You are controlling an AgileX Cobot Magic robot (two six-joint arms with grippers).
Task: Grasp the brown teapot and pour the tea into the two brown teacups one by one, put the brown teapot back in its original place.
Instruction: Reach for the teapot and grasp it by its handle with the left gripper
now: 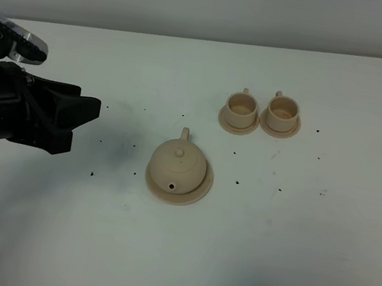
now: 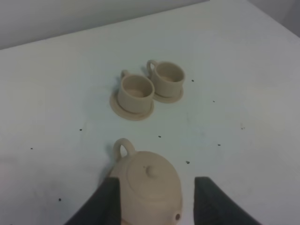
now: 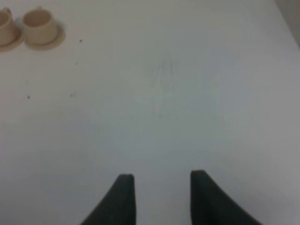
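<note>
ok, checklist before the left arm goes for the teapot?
1. Left fingers open: ok, wide apart.
2. Fingers at teapot: not ok; in the high view they hang well to its left, apart from it.
3. Teapot upright, lid on, seated on saucer: ok.
4. Handle free: ok; it points toward the cups, nothing against it.
5. Cups upright on their saucers: ok.
6. Right fingers out of the way: ok; open over the table, teapot not near.
</note>
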